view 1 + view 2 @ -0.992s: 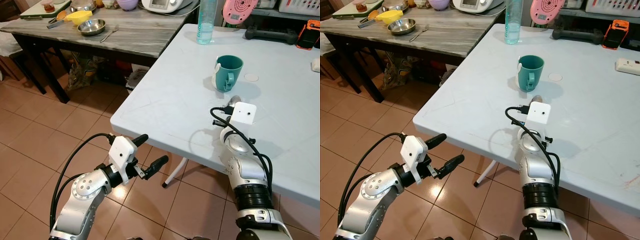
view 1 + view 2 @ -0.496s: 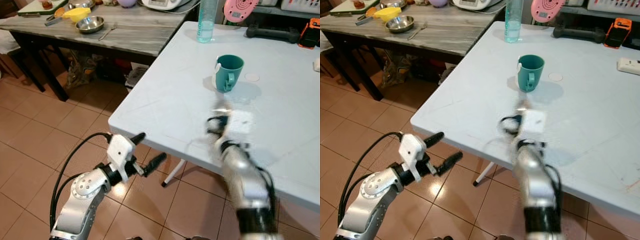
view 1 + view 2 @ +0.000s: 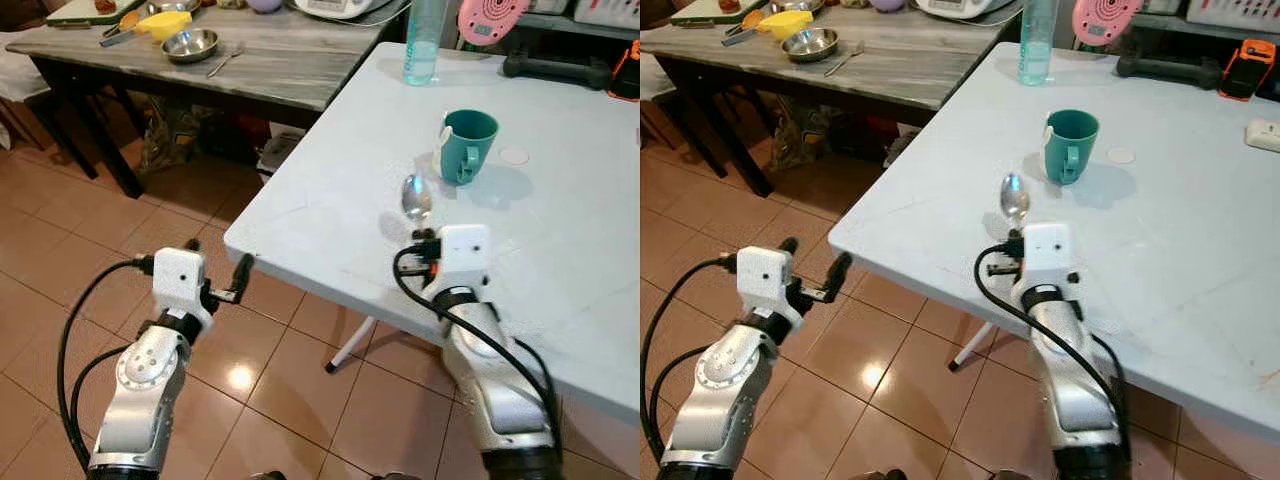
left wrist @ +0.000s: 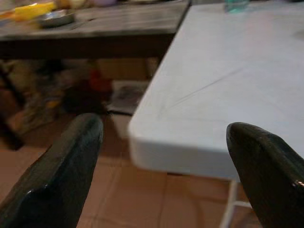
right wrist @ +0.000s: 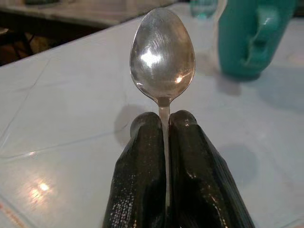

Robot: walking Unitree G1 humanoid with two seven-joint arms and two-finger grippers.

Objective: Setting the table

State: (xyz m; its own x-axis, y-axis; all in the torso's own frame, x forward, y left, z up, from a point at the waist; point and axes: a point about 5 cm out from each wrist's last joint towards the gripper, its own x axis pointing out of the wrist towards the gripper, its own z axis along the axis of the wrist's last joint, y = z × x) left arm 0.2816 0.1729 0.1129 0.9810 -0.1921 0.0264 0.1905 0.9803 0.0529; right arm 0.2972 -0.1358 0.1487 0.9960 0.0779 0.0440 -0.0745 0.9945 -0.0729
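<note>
Silver arms (image 3: pixel 140 390), black cables, white wrist boxes

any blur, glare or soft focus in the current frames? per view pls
Eye views: a bit soft, some motion blur around the grippers; the teal mug casts a soft shadow on the white table. Right wrist view: spoon crisp with glare on its bowl, mug behind soft. Left wrist view: dim, the table and floor blurred.

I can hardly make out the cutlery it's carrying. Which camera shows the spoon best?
The right wrist view: the spoon is close up, its handle pinched between the right gripper fingers, bowl pointing forward over the white table. Both eye views show it small, just its bowl poking out beyond the wrist, near the mug.
</note>
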